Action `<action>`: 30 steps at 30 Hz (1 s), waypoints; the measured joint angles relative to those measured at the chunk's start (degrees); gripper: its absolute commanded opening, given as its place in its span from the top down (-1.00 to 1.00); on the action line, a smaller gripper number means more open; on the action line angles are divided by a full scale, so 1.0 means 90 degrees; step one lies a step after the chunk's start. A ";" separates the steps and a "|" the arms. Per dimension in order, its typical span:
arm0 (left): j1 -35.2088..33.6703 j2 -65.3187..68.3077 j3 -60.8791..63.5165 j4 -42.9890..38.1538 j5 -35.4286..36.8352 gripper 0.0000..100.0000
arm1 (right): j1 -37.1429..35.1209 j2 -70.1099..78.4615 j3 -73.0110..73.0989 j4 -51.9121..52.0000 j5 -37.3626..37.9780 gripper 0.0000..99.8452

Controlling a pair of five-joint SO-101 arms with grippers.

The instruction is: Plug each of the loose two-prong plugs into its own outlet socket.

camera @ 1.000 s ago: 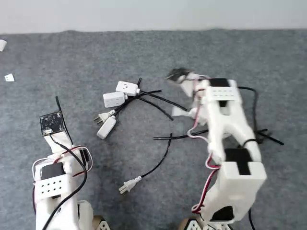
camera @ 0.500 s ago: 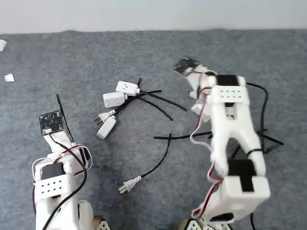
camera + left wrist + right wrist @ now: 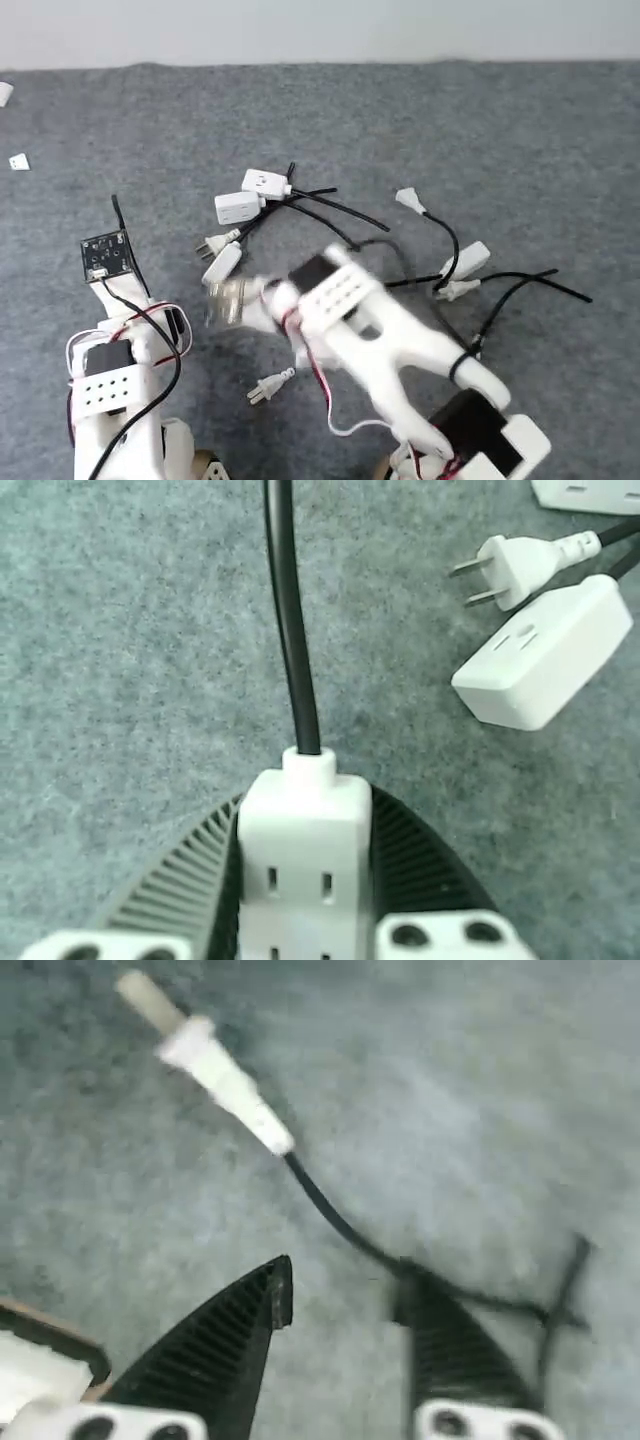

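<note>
My left gripper [image 3: 300, 815] is shut on a white outlet socket [image 3: 300, 865] whose black cord [image 3: 290, 630] runs away over the carpet. Beyond it lie a two-prong plug [image 3: 520, 565] and another socket [image 3: 545, 650]. In the high view that plug [image 3: 210, 245] and socket [image 3: 222, 265] lie beside two more sockets [image 3: 262, 182] [image 3: 238, 208]. My right gripper [image 3: 232, 300] [image 3: 345, 1300] hangs open and empty over the carpet at centre left. A white plug [image 3: 215, 1060] lies ahead of it. This loose plug [image 3: 268, 385] lies near the front.
On the right lie a plug [image 3: 408, 200], a socket [image 3: 465, 262] and a further plug [image 3: 455, 290], joined by tangled black cords [image 3: 500, 285]. The left arm [image 3: 110, 370] stands at the front left. Grey carpet [image 3: 520, 130] covers the table.
The right arm has swung from the right side across to the centre left, and the plug, socket and cords it covered now lie in sight. The left arm has kept still.
</note>
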 measured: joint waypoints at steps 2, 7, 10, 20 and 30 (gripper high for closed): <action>0.0000 0.0000 0.0000 0.0000 0.0000 0.98 | -0.0039 0.0000 0.0352 -0.0488 0.0029 0.44; 0.0000 0.0000 0.0000 0.0000 0.0000 0.98 | -0.0234 0.0000 0.0801 -0.1104 0.0215 0.59; 0.0000 0.0000 0.0000 0.0000 0.0000 0.98 | -0.0254 0.0000 0.0977 -0.1387 0.0225 0.72; 0.0000 0.0000 0.0000 0.0000 0.0000 0.98 | -0.0225 -0.0020 0.1309 -0.2159 0.0225 1.00; 0.0000 0.0000 0.0000 0.0000 0.0000 0.98 | 0.1221 -0.1006 0.1309 -0.2159 -0.0811 0.98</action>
